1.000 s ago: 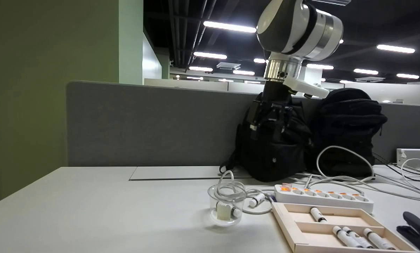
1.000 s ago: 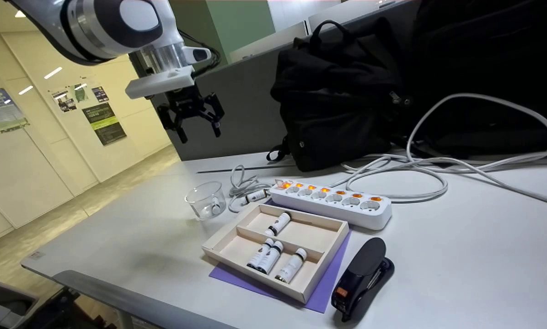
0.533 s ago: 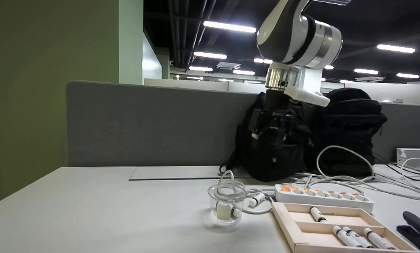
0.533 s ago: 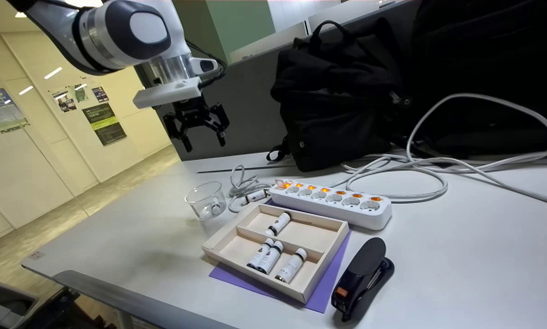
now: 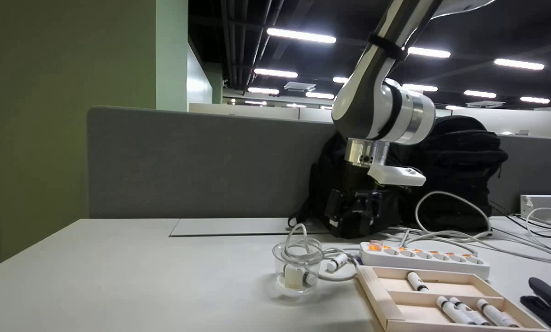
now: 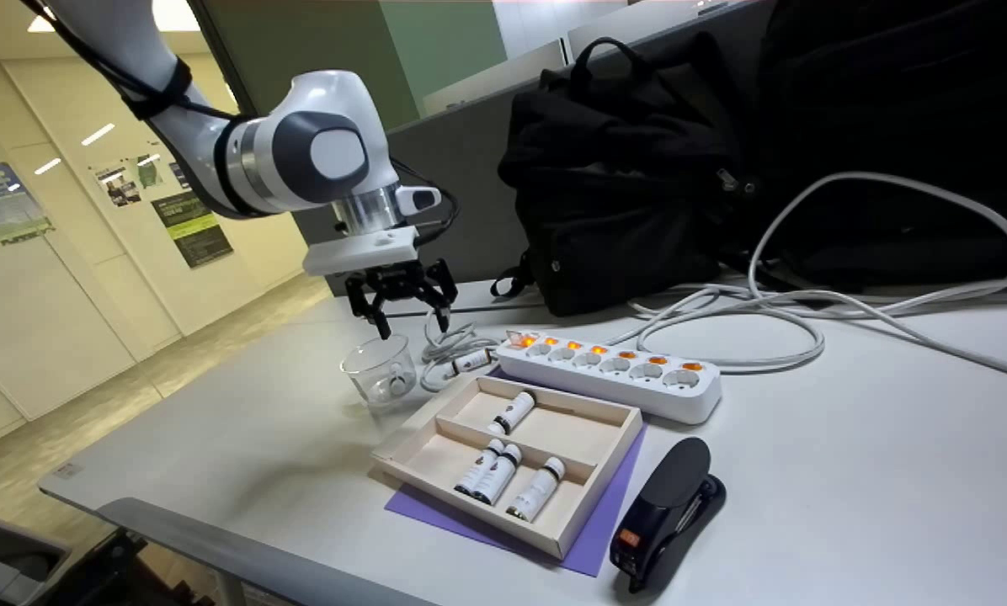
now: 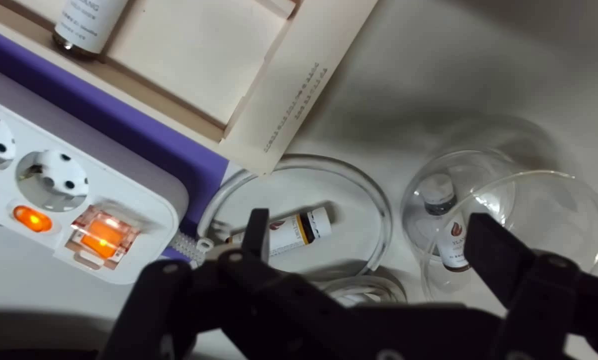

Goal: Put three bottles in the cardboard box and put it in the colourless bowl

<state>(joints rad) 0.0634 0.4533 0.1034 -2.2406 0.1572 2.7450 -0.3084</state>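
My gripper (image 6: 414, 328) is open and empty, above the table near the clear bowl (image 6: 354, 372). In the wrist view, one finger (image 7: 256, 230) overlaps the white bottle (image 7: 294, 237) lying inside a cable loop; the other finger (image 7: 494, 250) overlaps the bowl's rim. One bottle (image 7: 451, 235) lies tilted in the bowl; it also shows in an exterior view (image 5: 309, 279). The shallow cardboard box (image 6: 583, 421) has two compartments. One bottle (image 6: 514, 412) lies in the back compartment. Three bottles lie in the front one, two side by side (image 6: 498, 475) and one apart (image 6: 537, 488).
A white power strip (image 6: 613, 370) with orange lights stands behind the box. White coiled cable (image 6: 449, 341) lies beside the bowl. A purple sheet (image 6: 592, 547) lies under the box. A black stapler (image 6: 672, 505) lies beside it. Black backpacks (image 6: 621, 185) stand at the back.
My gripper has moved down from well above the table to just over the bowl and cable area, staying open. The bottles, box and bowl have not moved.
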